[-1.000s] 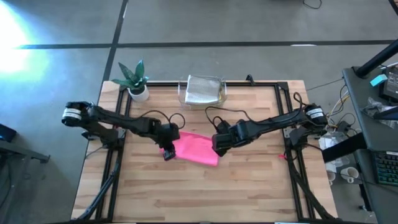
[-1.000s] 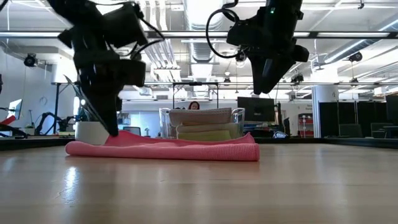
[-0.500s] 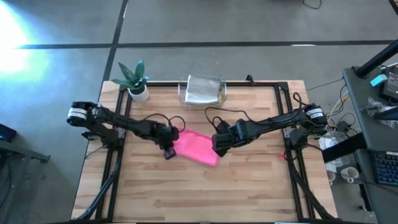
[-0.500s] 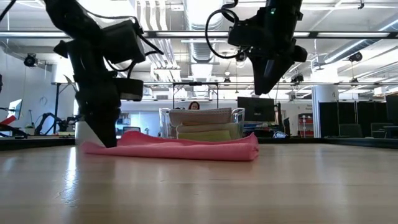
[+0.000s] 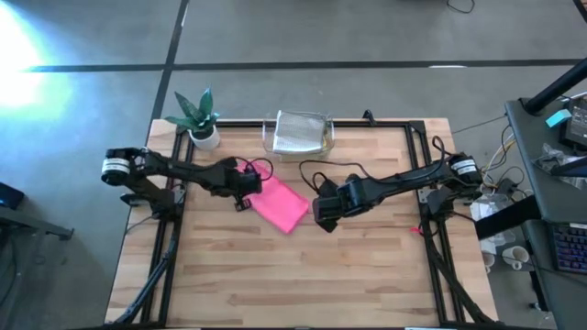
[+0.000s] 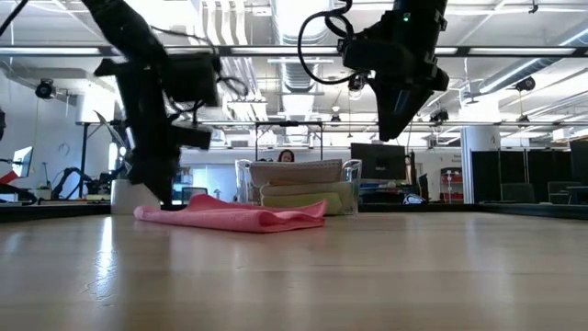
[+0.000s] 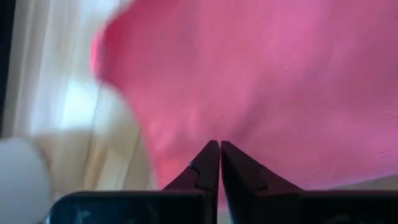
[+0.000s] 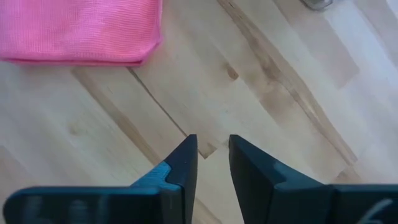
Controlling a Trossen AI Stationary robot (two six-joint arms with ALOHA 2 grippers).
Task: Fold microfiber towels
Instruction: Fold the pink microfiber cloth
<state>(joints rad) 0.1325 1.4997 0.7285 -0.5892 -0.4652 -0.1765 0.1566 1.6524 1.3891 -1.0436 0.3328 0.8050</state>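
Centrally, the pink towel (image 5: 280, 206) is lying folded on the wooden table (image 5: 303, 275), between the two arms. The left gripper (image 5: 244, 194) is sitting at the towel's left edge, its arm reaching in low from the table's left side and its tips pointing down to the cloth; in the left wrist view its fingers (image 7: 205, 167) are pressing together on pink fabric. The right gripper (image 5: 323, 217) is hovering just beside the towel's right corner, raised above the wood, with its fingers (image 8: 180, 163) standing slightly parted and holding nothing. Behind, a clear tray (image 5: 298, 135) is holding more folded towels (image 6: 296, 184), with a potted plant (image 5: 199, 116) standing at the table's back-left corner.
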